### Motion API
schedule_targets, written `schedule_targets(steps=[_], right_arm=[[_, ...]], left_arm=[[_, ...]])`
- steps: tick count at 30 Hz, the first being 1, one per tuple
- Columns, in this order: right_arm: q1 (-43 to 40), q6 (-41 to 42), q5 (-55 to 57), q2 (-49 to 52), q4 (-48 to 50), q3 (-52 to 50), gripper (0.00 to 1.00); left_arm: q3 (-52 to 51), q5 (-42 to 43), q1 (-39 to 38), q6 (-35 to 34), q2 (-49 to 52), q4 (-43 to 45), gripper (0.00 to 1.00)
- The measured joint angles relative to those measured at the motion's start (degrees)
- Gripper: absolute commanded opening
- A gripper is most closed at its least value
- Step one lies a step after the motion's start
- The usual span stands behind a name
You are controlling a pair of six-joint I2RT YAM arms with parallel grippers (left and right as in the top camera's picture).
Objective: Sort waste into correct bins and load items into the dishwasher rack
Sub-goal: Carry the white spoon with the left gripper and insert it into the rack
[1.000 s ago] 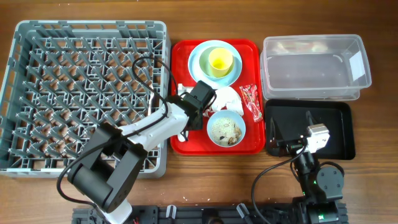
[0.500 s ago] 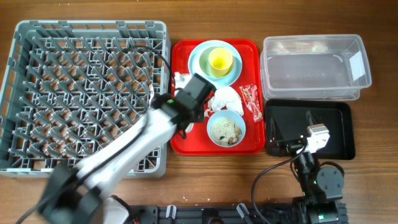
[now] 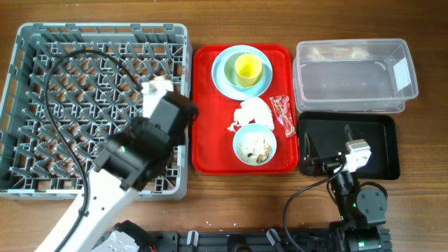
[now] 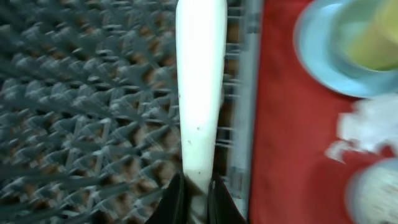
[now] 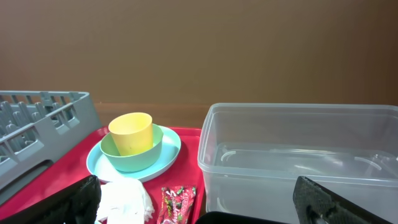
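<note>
My left gripper (image 4: 198, 200) is shut on a white plastic utensil (image 4: 200, 81); I cannot tell whether it is the fork or the spoon. In the overhead view it (image 3: 155, 89) hangs over the right part of the grey dishwasher rack (image 3: 70, 105). On the red tray (image 3: 210, 157) stand a pale blue plate (image 3: 222, 75) with a greenish bowl and yellow cup (image 3: 248, 67), a white napkin (image 3: 252, 112), a red wrapper (image 3: 283, 114) and a pale blue bowl (image 3: 254, 145) of beige scraps. My right gripper (image 3: 327, 142) is open and empty over the black tray (image 3: 378, 150).
The clear tub (image 3: 353, 77) stands behind the black tray at the right. The rack's right wall (image 4: 245, 93) runs along the red tray's edge. The left arm's body and cable cross the rack's front edge. The right wrist view shows the cup (image 5: 131, 132) and tub (image 5: 298, 155).
My left gripper has lifted the white utensil from the red tray's left side and carried it left over the rack. The right arm has not moved.
</note>
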Motion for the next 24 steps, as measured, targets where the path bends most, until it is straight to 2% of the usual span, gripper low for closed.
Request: schedule_targets(steps=[4,9,14,24], right_arm=[[0.00,0.00,0.00,0.00,0.00,0.00,1.00],[0.00,0.00,0.00,0.00,0.02,0.00,1.00],[0.00,0.00,0.00,0.00,0.00,0.00,1.00],[0.00,0.00,0.00,0.00,0.00,0.00,1.00]], left_arm=[[-0.02,-0.79,7.98,1.07,5.07,1.33,0.04],[-0.09,0.11,12.92,2.84,12.63,2.25,0.04],[-0.13,2.03,14.23,5.31,17.18,3.54,0.04],[-0.15,8.55,14.27,11.80,19.85,3.54,0.04]])
